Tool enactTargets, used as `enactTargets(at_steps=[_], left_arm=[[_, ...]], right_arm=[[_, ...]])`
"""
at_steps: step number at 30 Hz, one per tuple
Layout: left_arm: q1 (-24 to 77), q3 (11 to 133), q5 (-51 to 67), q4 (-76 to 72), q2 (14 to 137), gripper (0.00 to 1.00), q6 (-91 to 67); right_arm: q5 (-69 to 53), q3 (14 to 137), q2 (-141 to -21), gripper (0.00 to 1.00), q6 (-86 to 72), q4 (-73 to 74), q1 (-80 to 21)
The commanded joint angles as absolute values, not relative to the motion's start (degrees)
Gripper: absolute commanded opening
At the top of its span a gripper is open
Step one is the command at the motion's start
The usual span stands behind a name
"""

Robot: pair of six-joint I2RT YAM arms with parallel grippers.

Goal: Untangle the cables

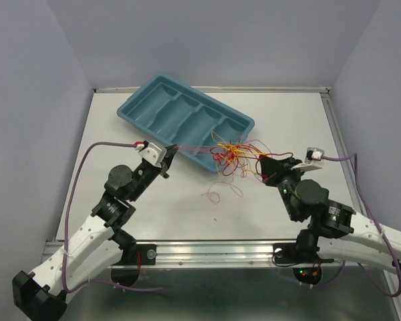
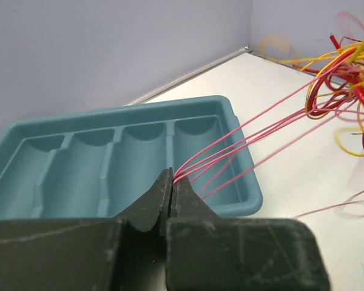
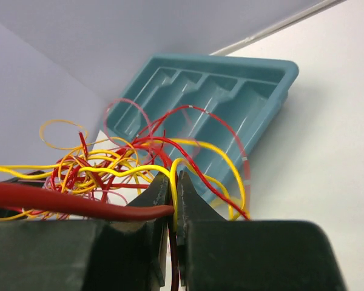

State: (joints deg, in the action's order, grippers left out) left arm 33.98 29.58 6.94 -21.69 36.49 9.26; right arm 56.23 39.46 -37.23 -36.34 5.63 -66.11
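Left gripper (image 2: pixel 171 179) was clamped on pink strands of the thin red, yellow and orange cables (image 1: pixel 237 157); right gripper (image 3: pixel 175 182) pinched red and yellow strands. Tangle lay beside the teal plastic compartment tray (image 1: pixel 155 110).

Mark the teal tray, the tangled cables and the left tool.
teal tray (image 1: pixel 149 107): top view, floor of a bare compartment.
tangled cables (image 1: pixel 232 157): top view, middle of the knot.
left tool (image 2: pixel 171 180): left wrist view, between its closed fingertips.

An overhead camera looked down across the table (image 1: pixel 287 120); both wrist cameras, low and close, faced the same teal tray (image 1: pixel 162 107) and cables (image 1: pixel 235 155).
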Motion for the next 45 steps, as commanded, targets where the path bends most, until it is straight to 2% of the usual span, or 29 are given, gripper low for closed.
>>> enactTargets(at_steps=[1, 9, 12, 14, 15, 18, 27, 30, 32, 35, 36, 38, 40, 45], left_arm=[[30.85, 31.55, -11.33, -26.81, 36.9, 0.0, 12.57], [29.01, 32.17, -16.42, -27.07, 37.54, 0.0, 12.48], [26.82, 32.17, -17.22, -27.33, 36.21, 0.0, 12.48], [25.93, 32.17, -17.05, -27.25, 34.98, 0.0, 12.57], [25.32, 31.91, -16.53, -27.42, 34.46, 0.0, 12.83], [24.96, 31.9, -18.27, -27.77, 34.54, 0.0, 13.09], [23.64, 32.08, -19.51, -27.77, 33.4, 0.0, 12.74], [23.2, 32.34, -19.69, -27.86, 32.7, 0.0, 12.83], [23.2, 31.99, -18.99, -27.69, 31.73, 0.0, 13.01], [23.12, 30.86, -11.54, -26.9, 28.92, 0.0, 14.15], [23.12, 30.41, -4.03, -26.37, 26.91, 0.0, 15.19], [23.12, 29.97, 4.7, -24.19, 24.97, 0.0, 15.64], [23.2, 30.41, 14.47, -22.25, 22.86, 0.0, 16.08], [23.2, 31.99, 25.64, -19.16, 21.36, 0.0, 16.52]], right_arm=[[77.61, 38.15, -30.96, 0.01, -34.19, 14.76, -64.51], [77.17, 37.97, -23.66, 0.01, -34.71, 16.78, -64.51], [77.52, 37.71, -19.27, 0.12, -34.63, 17.57, -64.51], [77.78, 37.62, -17.41, 0.11, -34.54, 17.84, -64.51], [78.13, 37.62, -16.1, 0.03, -34.45, 18.28, -64.51], [80.06, 38.67, -14.6, 0.01, -35.93, 21.34, -64.51], [81.31, 39.64, -2.12, 0.01, -39.81, 26.98, -64.51], [79.63, 39.46, -3.5, 0.02, -39.73, 26.98, -64.51], [77.97, 40.86, -7.18, 0.11, -39.2, 26.98, -64.51], [74.8, 42.97, -16.24, 0.61, -38.32, 27.07, -64.51], [72.79, 43.59, -20.7, 0.76, -37.8, 27.07, -64.51], [70.24, 45.08, -24.24, 0.84, -37.62, 27.16, -64.51], [65.6, 45.61, -29.32, 0.98, -33.61, 25.42, -64.51], [53.99, 47.99, -38.57, 1.0, -25.5, 21.46, -64.51]])
